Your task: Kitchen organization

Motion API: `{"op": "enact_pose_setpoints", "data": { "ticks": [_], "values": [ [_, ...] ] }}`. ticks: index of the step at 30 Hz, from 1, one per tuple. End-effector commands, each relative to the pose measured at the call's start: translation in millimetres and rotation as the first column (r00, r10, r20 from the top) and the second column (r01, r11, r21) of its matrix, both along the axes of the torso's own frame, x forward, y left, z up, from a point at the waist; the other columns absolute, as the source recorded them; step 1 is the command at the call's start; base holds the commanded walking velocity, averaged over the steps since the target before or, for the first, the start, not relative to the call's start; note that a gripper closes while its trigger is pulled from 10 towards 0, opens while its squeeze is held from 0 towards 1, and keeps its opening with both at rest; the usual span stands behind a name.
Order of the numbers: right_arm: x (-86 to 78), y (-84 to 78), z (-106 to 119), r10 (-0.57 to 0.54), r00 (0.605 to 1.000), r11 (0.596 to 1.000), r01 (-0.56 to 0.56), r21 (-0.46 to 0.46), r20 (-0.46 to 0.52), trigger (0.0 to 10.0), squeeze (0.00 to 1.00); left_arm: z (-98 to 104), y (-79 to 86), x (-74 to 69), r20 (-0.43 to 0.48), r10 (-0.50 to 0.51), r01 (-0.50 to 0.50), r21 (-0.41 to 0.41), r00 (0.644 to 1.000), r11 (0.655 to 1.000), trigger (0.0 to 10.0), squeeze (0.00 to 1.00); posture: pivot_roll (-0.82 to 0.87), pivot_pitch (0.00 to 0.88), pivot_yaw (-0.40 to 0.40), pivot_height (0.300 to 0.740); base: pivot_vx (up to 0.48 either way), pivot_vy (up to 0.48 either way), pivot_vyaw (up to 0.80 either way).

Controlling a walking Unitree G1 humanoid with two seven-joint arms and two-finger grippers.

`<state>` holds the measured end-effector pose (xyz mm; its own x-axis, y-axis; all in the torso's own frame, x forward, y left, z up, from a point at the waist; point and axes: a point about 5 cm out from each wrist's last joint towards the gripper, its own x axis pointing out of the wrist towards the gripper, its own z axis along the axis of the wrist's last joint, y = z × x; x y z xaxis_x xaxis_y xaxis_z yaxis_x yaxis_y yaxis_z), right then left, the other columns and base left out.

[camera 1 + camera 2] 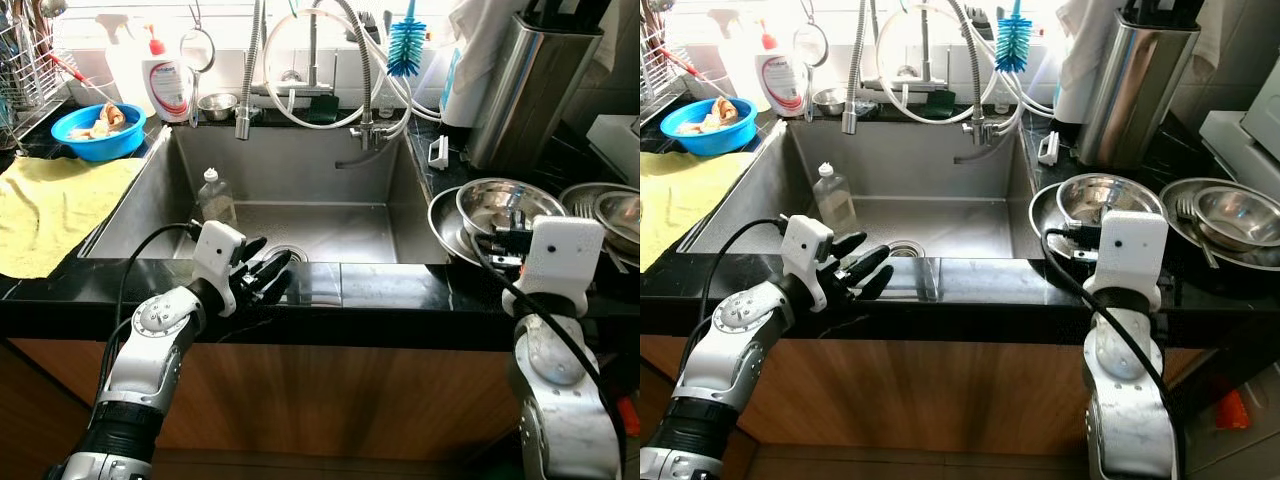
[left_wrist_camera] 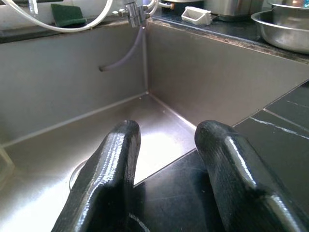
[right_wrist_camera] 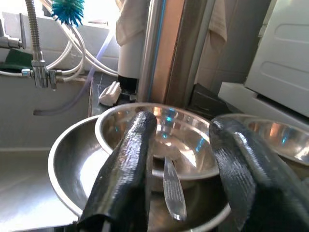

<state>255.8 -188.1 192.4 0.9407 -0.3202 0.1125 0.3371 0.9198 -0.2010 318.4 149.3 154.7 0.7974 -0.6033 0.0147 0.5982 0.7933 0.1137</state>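
A robot faces a stainless steel sink [image 1: 300, 160]. Its left gripper [image 1: 262, 272], fingers apart and empty, hovers over the sink's front edge. Its right gripper [image 3: 186, 164], fingers also apart, points at stacked round steel bowls [image 1: 500, 205] on the black counter [image 1: 400, 285], beside the sink's right edge.

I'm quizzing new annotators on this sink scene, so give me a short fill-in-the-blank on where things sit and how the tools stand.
1. The clear plastic bottle stands inside the ____.
2. The left tool hovers over the sink's front edge with its fingers ____.
3. The right tool points at a stack of steel ____.
4. The blue bowl sits beside a ____ cloth.

Missing words: sink; open; bowls; yellow
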Motion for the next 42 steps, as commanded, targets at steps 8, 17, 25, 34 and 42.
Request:
{"op": "enact_pose_setpoints", "data": {
  "ticks": [8,17,25,34,42],
  "values": [
    [-7.8,10.6,-8,0.049,0.999,0.999,-0.049,-0.001,-0.023,10.0,0.00,-3,-7.7,-2.8,-0.008,-0.013,0.013,-0.001,1.000,1.000,10.0,0.00,-0.14,0.000,0.002,0.740,0.000,0.000,0.00],
    [-9.4,3.7,-10,0.004,1.000,1.000,-0.004,0.005,-0.025,10.0,0.00,-4,-8.2,-4.0,-0.007,-0.014,0.014,0.002,1.000,1.000,10.0,0.00,-0.14,0.000,0.001,0.740,0.000,0.000,0.00],
    [-8.7,2.8,-21,0.010,0.996,0.999,-0.007,0.031,-0.085,10.0,0.00,-4,-9.4,-3.8,-0.003,-0.017,0.017,0.008,1.000,1.000,10.0,0.00,-0.14,0.000,0.001,0.740,0.000,0.000,0.00],
    [-6.3,2.5,-26,0.006,0.994,0.994,0.005,0.107,-0.105,10.0,0.00,-5,-11.1,-5.3,-0.005,-0.022,0.022,0.009,1.000,1.000,10.0,0.00,-0.13,0.000,-0.002,0.740,0.000,0.000,0.00],
    [-4.8,-0.3,-24,0.003,0.996,0.995,0.006,0.102,-0.091,0.0,0.00,-5,-11.0,-5.4,-0.004,-0.016,0.016,0.010,1.000,1.000,10.0,0.00,-0.13,0.000,-0.003,0.740,0.000,0.000,0.00]
  ]
}}
